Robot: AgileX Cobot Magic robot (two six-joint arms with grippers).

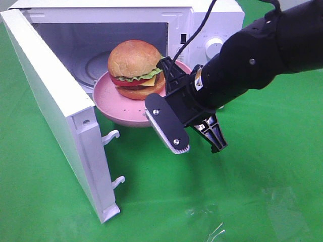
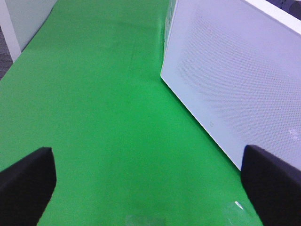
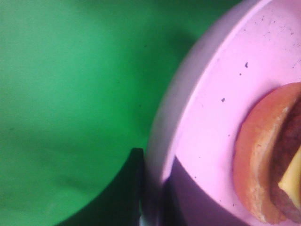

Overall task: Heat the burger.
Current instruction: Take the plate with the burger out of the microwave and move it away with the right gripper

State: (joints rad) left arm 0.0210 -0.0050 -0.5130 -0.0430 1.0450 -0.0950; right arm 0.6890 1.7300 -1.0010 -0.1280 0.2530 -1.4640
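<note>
burger (image 1: 135, 68) with golden bun, tomato, lettuce, cheese sits on round pink plate (image 1: 112, 103) at white microwave (image 1: 202, 20) mouth, door (image 1: 55, 111) wide open. right gripper (image 1: 174, 93) clamped on plate rim. left gripper (image 2: 150, 181) spread wide, empty, over bare green cloth (image 2: 103, 108) beside door.

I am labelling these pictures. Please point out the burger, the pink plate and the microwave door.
burger (image 1: 134, 59), exterior high view, top bun.
pink plate (image 1: 111, 103), exterior high view, bare front rim.
microwave door (image 1: 50, 96), exterior high view, inner edge.

left gripper (image 2: 146, 188) jaws wide | right gripper (image 1: 174, 75) apparently clamped, reaching forward
</note>
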